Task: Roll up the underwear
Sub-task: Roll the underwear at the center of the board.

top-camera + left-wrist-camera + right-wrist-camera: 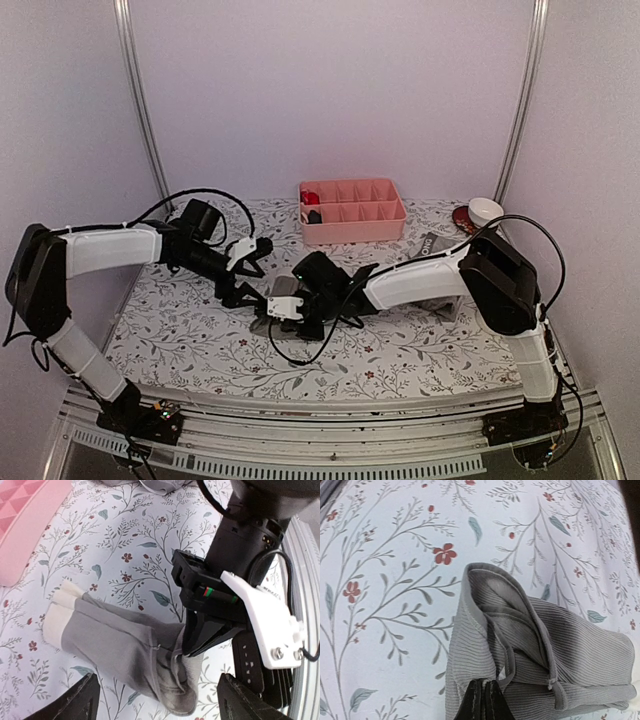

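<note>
The grey briefs (110, 642) lie folded on the floral cloth, pale waistband (56, 616) at the left end, and show in the top view (284, 288) between the two grippers. My right gripper (485, 702) is shut on a bunched fold at their other end and shows in the left wrist view (200, 645) and the top view (285, 306). My left gripper (160, 705) is open and empty, its fingers (80, 702) well above the briefs; in the top view it (245, 275) sits to their left. The boxer-briefs (432, 247) lie partly hidden under my right arm.
A pink divided tray (352, 210) stands at the back middle, its corner in the left wrist view (25, 520). A white bowl (486, 211) sits at the back right. The table's side edges lie close to both arms.
</note>
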You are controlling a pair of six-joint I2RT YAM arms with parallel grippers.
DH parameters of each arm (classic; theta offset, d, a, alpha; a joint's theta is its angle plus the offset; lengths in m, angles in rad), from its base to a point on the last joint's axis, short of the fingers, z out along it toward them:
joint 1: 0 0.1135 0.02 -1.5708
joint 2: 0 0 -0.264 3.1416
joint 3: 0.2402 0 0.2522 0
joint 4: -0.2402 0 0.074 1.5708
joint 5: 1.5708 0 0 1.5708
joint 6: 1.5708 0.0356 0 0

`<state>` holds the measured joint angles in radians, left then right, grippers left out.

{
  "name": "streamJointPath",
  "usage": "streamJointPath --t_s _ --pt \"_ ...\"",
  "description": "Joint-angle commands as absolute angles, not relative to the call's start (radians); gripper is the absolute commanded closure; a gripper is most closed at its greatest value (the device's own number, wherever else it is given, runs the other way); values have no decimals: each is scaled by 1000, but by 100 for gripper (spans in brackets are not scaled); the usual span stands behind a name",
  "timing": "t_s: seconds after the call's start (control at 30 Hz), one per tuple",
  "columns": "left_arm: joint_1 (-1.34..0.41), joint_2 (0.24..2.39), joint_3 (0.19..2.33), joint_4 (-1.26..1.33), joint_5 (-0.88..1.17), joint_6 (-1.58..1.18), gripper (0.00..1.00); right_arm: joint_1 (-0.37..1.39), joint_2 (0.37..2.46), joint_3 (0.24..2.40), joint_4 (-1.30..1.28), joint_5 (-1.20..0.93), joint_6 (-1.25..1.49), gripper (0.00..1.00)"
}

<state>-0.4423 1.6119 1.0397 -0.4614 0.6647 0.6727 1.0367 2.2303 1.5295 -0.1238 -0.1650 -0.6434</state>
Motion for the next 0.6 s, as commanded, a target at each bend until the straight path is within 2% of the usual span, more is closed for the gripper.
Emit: streamJointPath --t_s 0.0,0.2,0.33,0.43,0.57 --pt "-458 1448 852 -367 625 775 15 963 2275 1580 -267 -266 -531 97" --pt "-471 1185 433 53 515 937 14 913 2337 1681 -396 -453 -429 97" --pt "-534 1055 258 271 442 1012 11 901 2400 1741 -458 -549 -353 97" --pt "-612 1050 209 382 347 1028 10 901 2427 1775 -497 -563 -312 97" --pt "-704 1155 204 493 201 1045 11 899 2430 1781 -511 -575 -287 97"
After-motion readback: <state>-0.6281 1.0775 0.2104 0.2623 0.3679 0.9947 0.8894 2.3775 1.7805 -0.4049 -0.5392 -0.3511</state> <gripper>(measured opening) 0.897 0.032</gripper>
